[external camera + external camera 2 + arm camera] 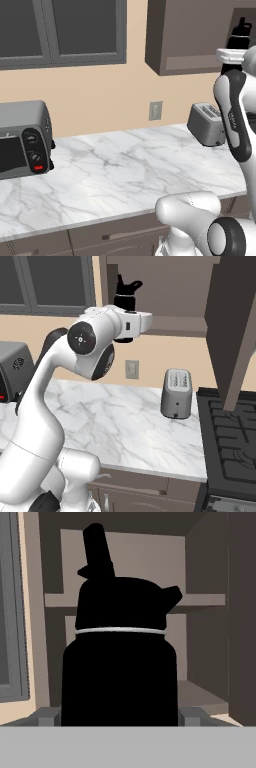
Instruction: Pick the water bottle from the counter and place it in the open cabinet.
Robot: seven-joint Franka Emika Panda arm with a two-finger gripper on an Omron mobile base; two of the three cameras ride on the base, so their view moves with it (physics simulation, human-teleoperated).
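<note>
Raised high in front of the open cabinet (175,293), the gripper (125,331) is clenched around the water bottle (125,293), which stands upright out of the white hand. From the camera on the hand, the bottle (120,662) is very close: its black body sits between two small grey finger pads (48,716), one on each side at its base, with the narrower cap and its handle above. Behind it lies the cabinet's (205,612) plain brown inside, with a shelf running across at the height of the cap and a lower floor board behind the bottle's body. I cannot tell whether the bottle has crossed the cabinet's front edge or is just before it.

From the left base camera, the bottle's top (240,32) shows against the cabinet (185,35), just above the white arm.

Well below the cabinet runs the counter (125,416), white marble with grey veins. A silver toaster (176,393) stands on it almost straight under the cabinet, against the wall. A wall socket (132,369) sits on the beige wall below the cabinet's left corner. Far to the left of the cabinet, a toaster oven (22,140) rests on the counter (125,170). A black stove (230,441) adjoins the counter below and right of the cabinet.
</note>
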